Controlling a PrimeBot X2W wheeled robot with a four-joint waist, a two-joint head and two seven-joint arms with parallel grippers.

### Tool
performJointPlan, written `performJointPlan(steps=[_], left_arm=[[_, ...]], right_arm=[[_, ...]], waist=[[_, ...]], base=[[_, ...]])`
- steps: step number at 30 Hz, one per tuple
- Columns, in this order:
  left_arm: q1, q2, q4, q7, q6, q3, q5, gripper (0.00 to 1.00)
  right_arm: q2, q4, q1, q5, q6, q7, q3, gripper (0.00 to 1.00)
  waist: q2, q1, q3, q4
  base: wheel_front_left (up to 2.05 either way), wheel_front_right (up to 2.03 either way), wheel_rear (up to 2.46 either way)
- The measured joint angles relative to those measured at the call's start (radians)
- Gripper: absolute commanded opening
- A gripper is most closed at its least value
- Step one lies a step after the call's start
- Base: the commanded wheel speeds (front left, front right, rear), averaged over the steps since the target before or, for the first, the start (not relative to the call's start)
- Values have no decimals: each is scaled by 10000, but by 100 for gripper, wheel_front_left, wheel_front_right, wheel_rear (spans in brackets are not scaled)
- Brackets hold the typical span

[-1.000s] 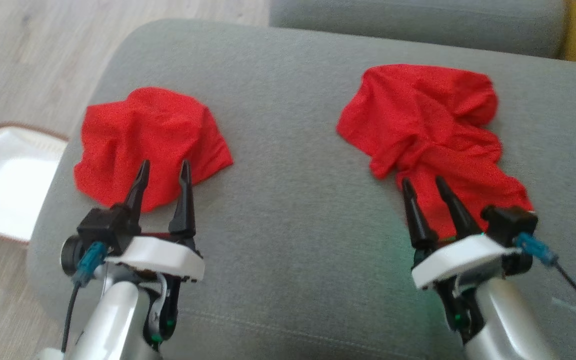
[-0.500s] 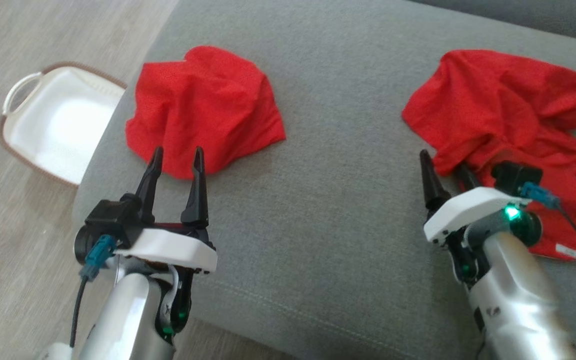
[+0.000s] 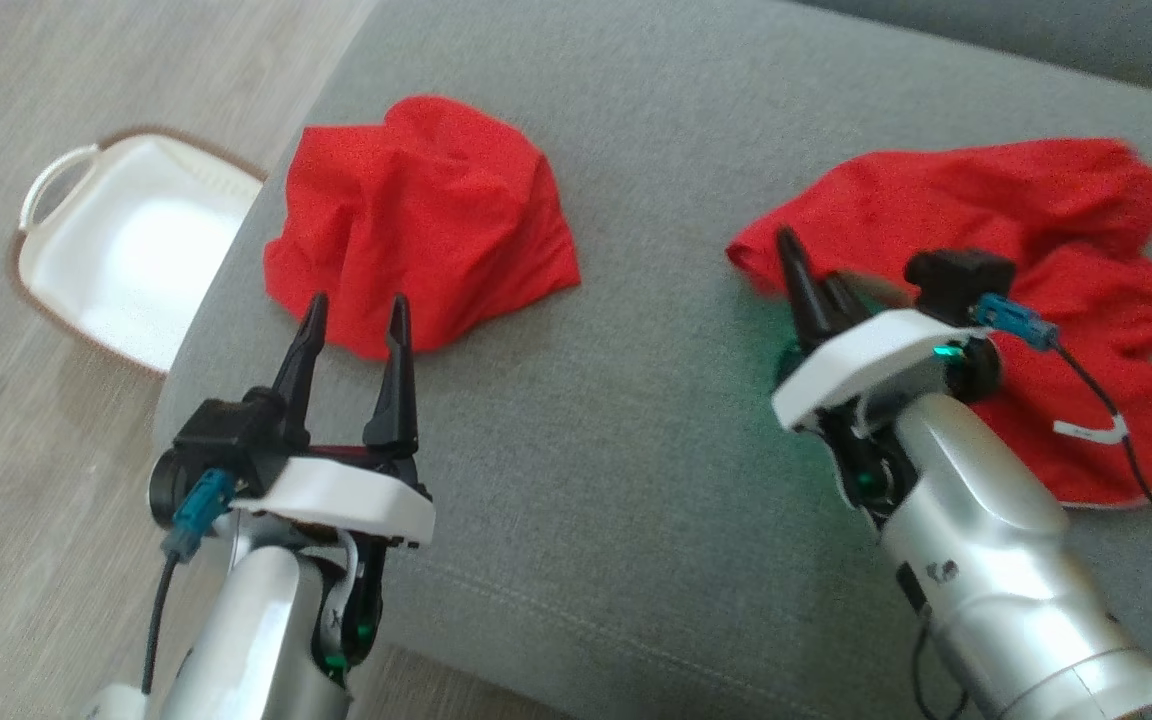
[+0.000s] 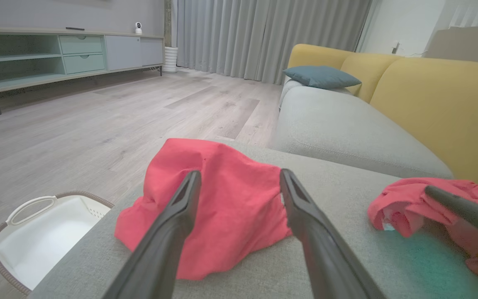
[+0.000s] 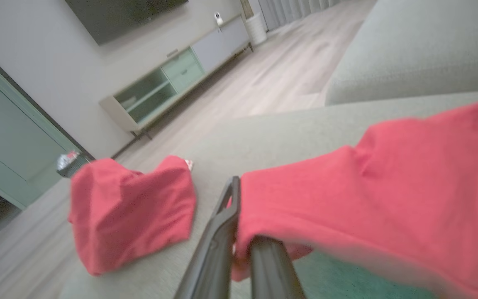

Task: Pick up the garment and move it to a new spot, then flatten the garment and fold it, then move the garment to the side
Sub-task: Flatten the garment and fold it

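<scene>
Red garment (image 3: 1036, 210) lies on the right of the grey sofa cushion (image 3: 636, 450), its left edge pinched by the closed right fingers (image 3: 804, 290), its length trailing rightward from them; the left fingers (image 3: 394, 380), spread, hover near the other red heap (image 3: 426, 220)

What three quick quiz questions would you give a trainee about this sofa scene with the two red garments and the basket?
1. True or false: the right pincer is shut on an edge of the right-hand red garment.
2. Where is the white basket? A, between the garments; B, on the floor off the left edge of the grey cushion; C, on top of a garment.
3. Fill in: the left pincer stands ___, pointing toward the left-hand red garment.

Key: 1 true; 2 B; 3 open.
</scene>
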Motion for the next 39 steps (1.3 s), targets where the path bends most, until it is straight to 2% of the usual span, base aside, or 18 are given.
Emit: performJointPlan(steps=[2, 6, 9, 12, 16, 21, 22, 23, 26, 31, 36, 39], left_arm=[[33, -4, 0, 0, 0, 50, -2, 100], [269, -6, 0, 0, 0, 268, 65, 100], [648, -2, -8, 0, 0, 374, 104, 100], [967, 23, -23, 0, -2, 522, 169, 100], [1098, 36, -142, 0, -13, 552, 261, 100], [1022, 31, -280, 0, -178, 408, 265, 100], [988, 31, -290, 0, -184, 387, 265, 100], [940, 31, -288, 0, -188, 366, 267, 100], [733, 29, -282, 0, -219, 303, 339, 100], [545, 27, -278, 0, -268, 316, 343, 100], [546, 23, -226, 0, -265, 351, 339, 100], [548, 17, -245, 0, -261, 393, 339, 100]], right_arm=[[2, -558, -94, 566, 0, -134, 466, 0], [8, -1459, -458, 1799, 0, -355, 704, 0], [25, -1933, -692, 2543, 0, -458, 516, 0], [61, -1994, -722, 3066, 0, -546, -251, 0], [58, -1032, -717, 3104, 2, -619, -1825, 0], [-84, 1398, -902, 3032, 0, -481, -3873, 0], [-173, 1958, -1060, 2966, 0, -424, -4211, 62], [-299, 2568, -1296, 2905, 0, -332, -4433, 100], [-713, 3772, -2128, 2504, 0, -240, -4667, 100], [-1269, 4744, -3115, 1567, 0, -512, -4614, 100], [-1183, 4755, -3251, 918, 0, -723, -4416, 100], [-922, 3735, -2940, 376, 0, -725, -4096, 100]], waist=[[0, 0, -237, -114], [0, 0, -759, -421], [0, 0, -1110, -748], [0, 0, -1386, -1136], [0, 0, -1617, -1664], [0, 0, -1430, -2031], [0, 0, -1333, -2053], [0, 0, -1228, -2071], [0, 0, -940, -2084], [0, 0, -711, -2101], [0, 0, -819, -2292], [0, 0, -964, -2482]], base=[[0, 0, 0], [0, 0, 0], [0, 0, 0], [0, 0, 0], [0, 0, 0], [0, 0, 0], [0, 0, 0], [0, 0, 0], [0, 0, 0], [0, 0, 0], [0, 0, 0], [0, 0, 0]])
